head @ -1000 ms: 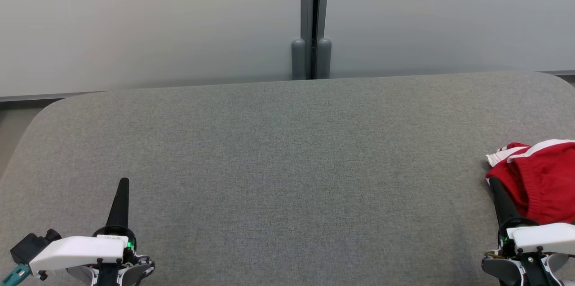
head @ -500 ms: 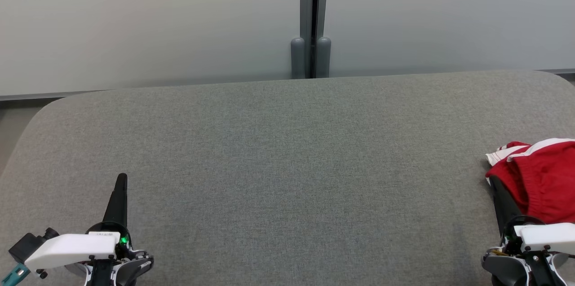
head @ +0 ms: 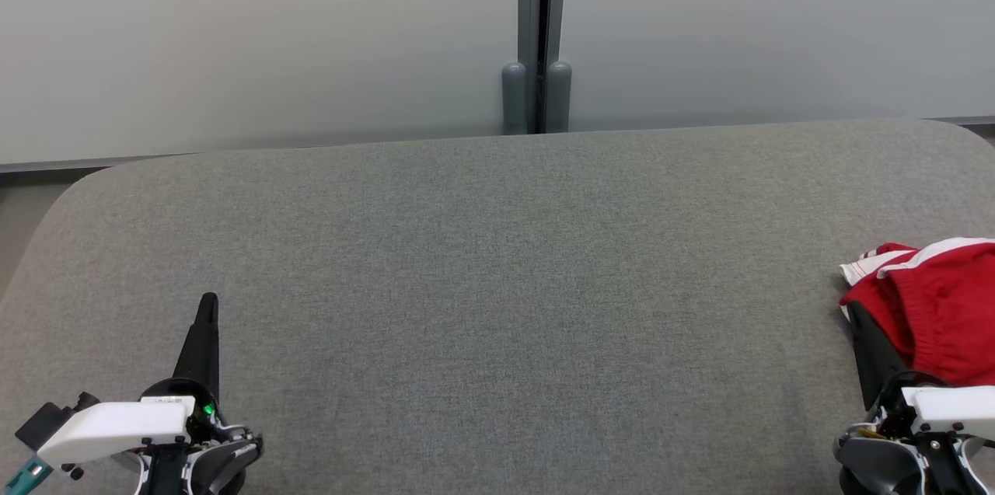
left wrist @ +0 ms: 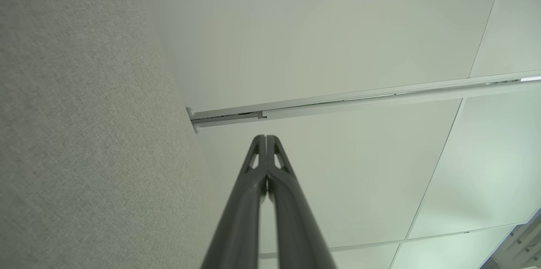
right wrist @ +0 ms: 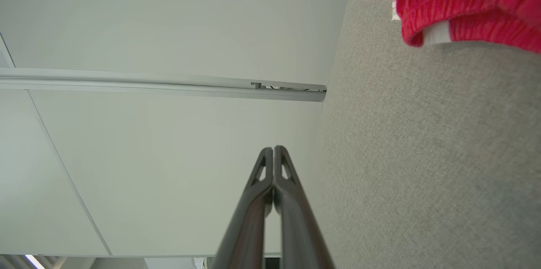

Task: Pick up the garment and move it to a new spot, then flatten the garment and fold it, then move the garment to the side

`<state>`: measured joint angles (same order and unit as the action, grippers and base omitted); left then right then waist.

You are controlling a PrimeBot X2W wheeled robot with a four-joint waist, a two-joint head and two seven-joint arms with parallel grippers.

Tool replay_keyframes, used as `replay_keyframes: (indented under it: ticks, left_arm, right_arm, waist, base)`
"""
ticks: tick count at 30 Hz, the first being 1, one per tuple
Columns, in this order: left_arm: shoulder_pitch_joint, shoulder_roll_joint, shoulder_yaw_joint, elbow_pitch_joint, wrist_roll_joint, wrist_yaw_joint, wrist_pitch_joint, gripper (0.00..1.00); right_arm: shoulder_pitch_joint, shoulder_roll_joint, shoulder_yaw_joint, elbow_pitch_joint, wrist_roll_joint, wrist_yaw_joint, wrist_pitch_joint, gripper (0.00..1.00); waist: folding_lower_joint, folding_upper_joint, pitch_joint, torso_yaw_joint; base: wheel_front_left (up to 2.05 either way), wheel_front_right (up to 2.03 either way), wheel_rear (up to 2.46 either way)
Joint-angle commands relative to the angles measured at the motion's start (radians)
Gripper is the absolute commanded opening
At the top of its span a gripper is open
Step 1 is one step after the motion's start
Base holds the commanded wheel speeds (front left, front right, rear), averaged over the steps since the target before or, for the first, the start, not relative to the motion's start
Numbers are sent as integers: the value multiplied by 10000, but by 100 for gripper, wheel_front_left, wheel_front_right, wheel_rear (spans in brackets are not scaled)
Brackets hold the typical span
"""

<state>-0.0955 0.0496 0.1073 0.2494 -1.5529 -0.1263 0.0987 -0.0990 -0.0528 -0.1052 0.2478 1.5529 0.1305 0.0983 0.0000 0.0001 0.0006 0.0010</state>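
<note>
Currently the red garment (head: 933,308) lies bunched at the far right of the grey padded tabletop (head: 497,285), partly cut off by the head view's edge. White trim shows along its top and left corner.

- Left gripper (head: 208,302): low at the left, fingers pressed together, nothing between them. The left wrist view confirms the closed tips (left wrist: 265,139).
- Right gripper (head: 855,318): fingers together and empty. From the head it seems to run along the cloth's left edge. The right wrist view shows the tips (right wrist: 274,149) apart from the cloth (right wrist: 456,3), which sits up and to one side. So probably no contact.

Handling, as a judgement:
- Light, soft knit, limp, with a gathered band that looks elastic.
- It will drape and sag when lifted, not keep its shape.
- Not fragile. The padded top may drag on it, so lift rather than slide.

Where to grip: the far left corner with the white trim, where layers stack into a thick fold. A pinch on the trimmed edge should hold better than one on loose middle cloth. The jaws must part first.
</note>
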Motion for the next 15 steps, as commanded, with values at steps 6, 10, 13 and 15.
replay_keyframes:
  ticks: [6,10,13,15]
  left_arm:
    - [-208,19,86,-55,-470,-70,139,0]
    - [-197,16,105,-53,-602,-71,195,0]
    - [-196,16,103,-52,-603,-71,194,0]
    - [-196,16,103,-52,-603,-71,194,0]
  right_arm:
    - [-127,10,-94,-41,467,2,162,0]
    - [-136,17,-117,-46,606,2,197,0]
    - [-136,17,-115,-45,606,4,197,0]
    - [-136,16,-115,-45,607,2,196,0]
  waist:
    - [0,-1,16,-7]
    - [0,-1,25,-10]
    - [0,-1,25,-10]
    - [0,-1,25,-10]
  base:
    - [0,0,0]
    - [0,0,0]
    - [0,0,0]
    - [0,0,0]
